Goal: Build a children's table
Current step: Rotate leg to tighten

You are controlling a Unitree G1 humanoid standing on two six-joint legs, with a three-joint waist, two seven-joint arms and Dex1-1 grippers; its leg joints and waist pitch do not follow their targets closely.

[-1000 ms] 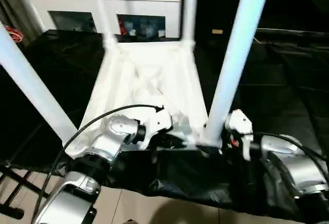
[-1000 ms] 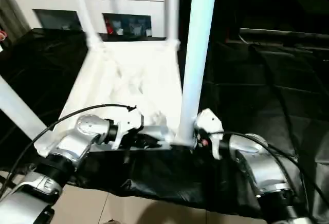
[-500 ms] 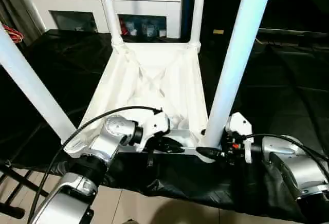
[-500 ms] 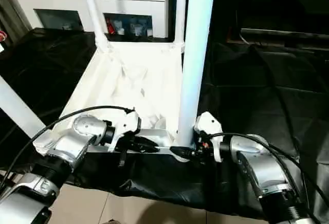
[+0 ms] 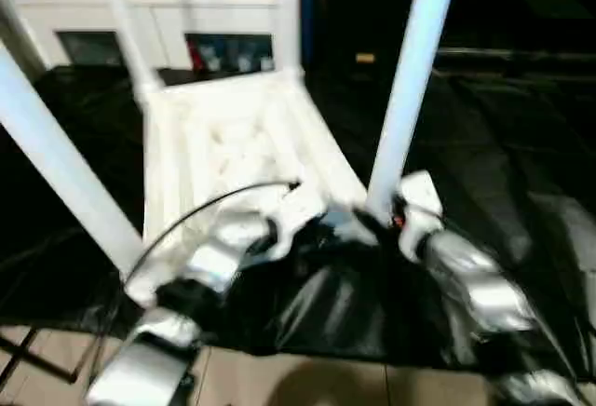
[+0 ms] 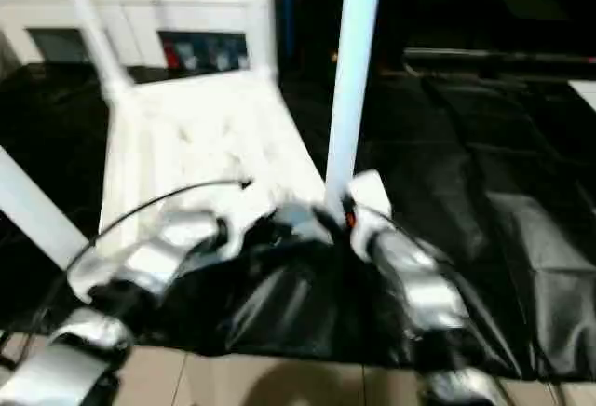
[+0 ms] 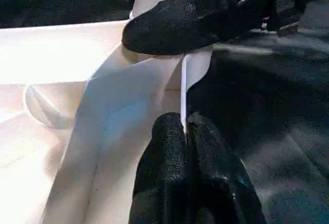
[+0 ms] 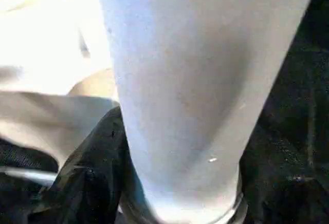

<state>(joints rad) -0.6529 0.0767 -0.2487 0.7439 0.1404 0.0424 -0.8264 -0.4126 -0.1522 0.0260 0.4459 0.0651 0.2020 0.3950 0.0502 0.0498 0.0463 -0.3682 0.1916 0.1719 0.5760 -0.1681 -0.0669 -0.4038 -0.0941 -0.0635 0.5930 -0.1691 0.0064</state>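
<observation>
Four legs stand up from the upturned table (image 5: 233, 136) — the left gripper (image 7: 184, 131) pinches its rim, the right gripper (image 8: 169, 183) clasps the near leg (image 5: 405, 99) at its base — next, I judge, seating that leg firmly.

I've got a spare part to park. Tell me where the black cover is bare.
Bare black cover lies right of the near right leg, out to the picture's edge. It is crowded at that leg's base, where the left claw pinches the tabletop rim beside the right claw.

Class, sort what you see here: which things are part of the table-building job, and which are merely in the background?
Part of the job:
- children's table, upside down, legs up
- near right leg
- left gripper, pinching the rim
- right gripper

Just background:
- white cabinet
- black sheet
</observation>
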